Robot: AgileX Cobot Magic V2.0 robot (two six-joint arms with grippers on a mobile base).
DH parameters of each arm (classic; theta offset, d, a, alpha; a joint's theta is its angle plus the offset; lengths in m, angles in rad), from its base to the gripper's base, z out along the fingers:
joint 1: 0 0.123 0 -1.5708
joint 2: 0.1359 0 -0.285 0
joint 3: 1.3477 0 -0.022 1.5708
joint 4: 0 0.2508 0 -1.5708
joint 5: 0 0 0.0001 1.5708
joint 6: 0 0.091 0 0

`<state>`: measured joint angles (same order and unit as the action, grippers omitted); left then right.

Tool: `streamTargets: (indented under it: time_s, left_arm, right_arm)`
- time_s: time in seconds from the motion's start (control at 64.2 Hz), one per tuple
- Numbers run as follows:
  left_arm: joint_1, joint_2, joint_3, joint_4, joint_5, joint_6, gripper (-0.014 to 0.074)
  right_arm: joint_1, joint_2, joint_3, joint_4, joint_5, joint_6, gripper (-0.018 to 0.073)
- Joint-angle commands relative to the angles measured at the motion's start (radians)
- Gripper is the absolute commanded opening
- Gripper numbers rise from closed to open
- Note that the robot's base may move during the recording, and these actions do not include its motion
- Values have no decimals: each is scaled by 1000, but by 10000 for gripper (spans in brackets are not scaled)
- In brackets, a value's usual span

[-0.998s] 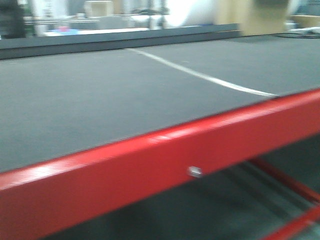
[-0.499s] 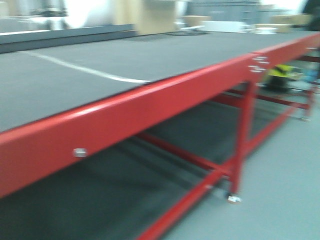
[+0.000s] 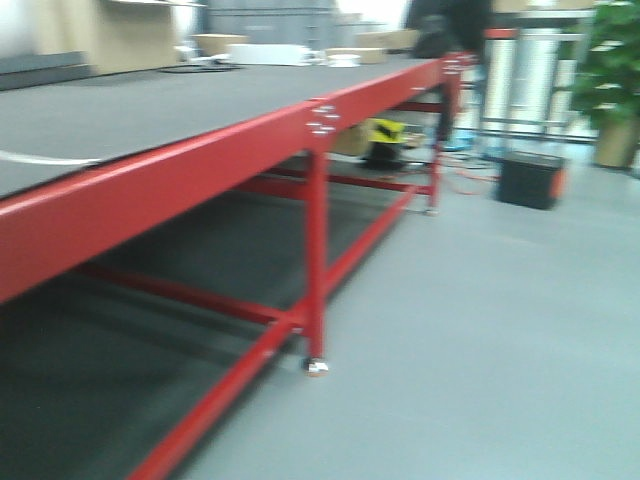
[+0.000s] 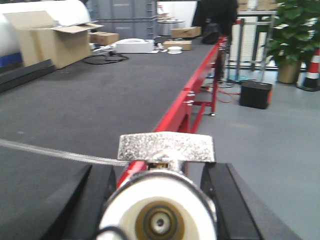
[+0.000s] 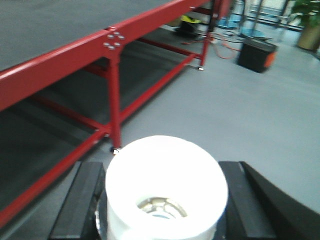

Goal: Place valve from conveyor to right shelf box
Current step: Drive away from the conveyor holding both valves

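A silver valve (image 4: 160, 197) sits clamped in the left claw (image 4: 157, 175), its white plastic end cap facing the wrist camera and a rough metal bar across its top. The black fingers (image 4: 92, 200) press in from either side. The right claw (image 5: 161, 167) is closed the same way on a second valve (image 5: 167, 187), whose broad white cap fills the lower part of that view. That makes two valves, one per claw, both off the belt and carried in the air.

The valves look like stiff, solid metal, likely heavy for their size and smooth enough to slip. The plastic caps are probably the weak point and might pull off. The surer hold would be on the metal body behind the cap, squeezed across its flats.

Beyond the left claw runs the conveyor (image 4: 75, 100), one dark grey belt on a red frame (image 3: 150, 205) whose leg (image 3: 316, 270) stands on the grey floor (image 3: 500, 350). No valve shows on the belt.

Farther off stand one open cardboard box (image 4: 50, 40), one black case (image 4: 256, 94), one potted plant (image 4: 292, 35) and one striped traffic cone (image 4: 313, 67). The right shelf is not in view.
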<state>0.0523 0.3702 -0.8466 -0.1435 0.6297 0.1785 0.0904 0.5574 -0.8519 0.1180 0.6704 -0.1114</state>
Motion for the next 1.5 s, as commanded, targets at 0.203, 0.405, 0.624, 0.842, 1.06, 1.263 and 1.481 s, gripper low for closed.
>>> streamTargets:
  time_s: [0.203,0.405,0.624,0.842,1.06,1.263,1.481]
  left_arm:
    - [-5,-3,-6,-9,-46,-7,-111]
    - [-5,-3,-6,-9,-46,-7,-111]
    - [-5,-3,-6,-9,-46,-7,-111]
    - [-5,-3,-6,-9,-46,-7,-111]
    - [-7,-3,-6,-9,-46,-7,-111]
    - [-7,-3,-6,-9,-46,-7,-111]
    - [-7,-3,-6,-9,-46,-7,-111]
  right_arm:
    - [0,-10,-7,-6,-74,-4,-155]
    - [0,-10,-7,-6,-74,-4,-155]
    - [0,-10,-7,-6,-74,-4,-155]
    - [0,-10,-7,-6,-74,-4,-155]
    - [0,-10,-7,-6,-74,-4,-155]
    - [0,-10,-7,-6,-74,-4,-155]
    - [0,-10,-7,-6,-74,-4,-155]
